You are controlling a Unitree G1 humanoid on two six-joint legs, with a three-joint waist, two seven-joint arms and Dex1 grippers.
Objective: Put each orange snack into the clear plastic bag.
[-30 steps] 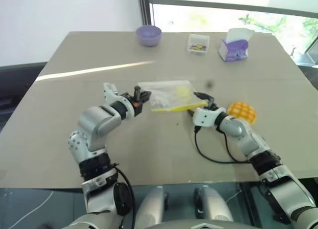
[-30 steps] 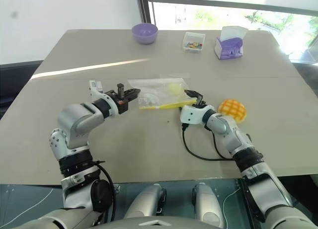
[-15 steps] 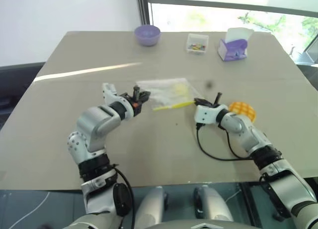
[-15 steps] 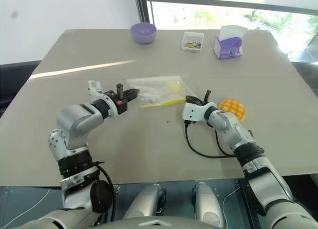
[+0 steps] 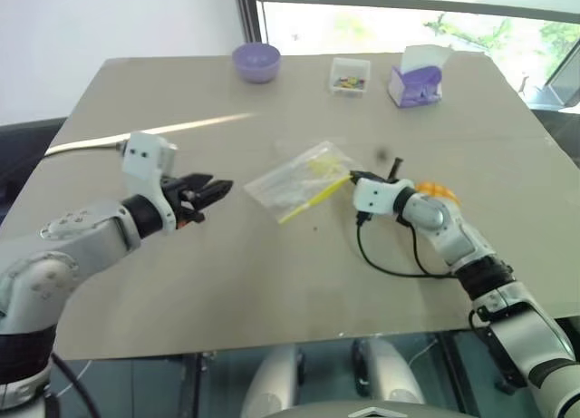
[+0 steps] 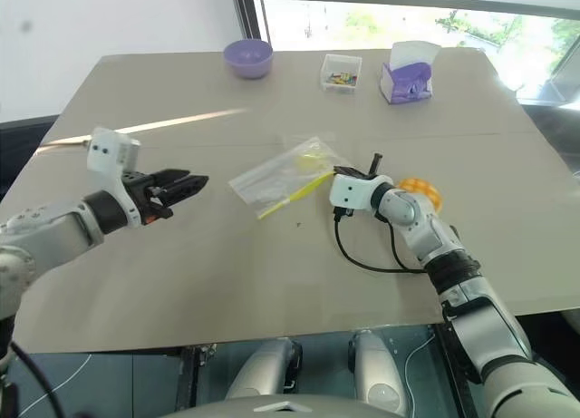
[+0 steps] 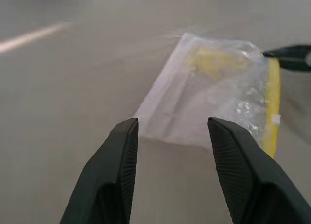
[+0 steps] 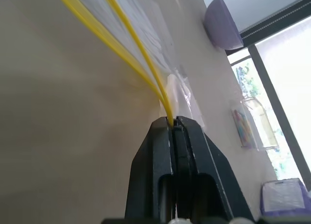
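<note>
The clear plastic bag lies flat and slanted on the table, its yellow seal strip along the near edge. A pale yellow patch shows through the bag. My right gripper is shut on the strip's end, and the right wrist view shows the strip pinched at the gripper's tip. The orange snack sits on the table just behind my right forearm, partly hidden by it. My left gripper hovers open to the left of the bag, apart from it, with the bag beyond its fingers.
A purple bowl, a small clear box of colourful bits and a purple tissue box stand along the table's far edge. A black cable loops on the table below my right wrist.
My left gripper let go of the bag, opened, rolled and drew back to the left. My right gripper shut on the seal strip's end, and the bag swung to a slant.
</note>
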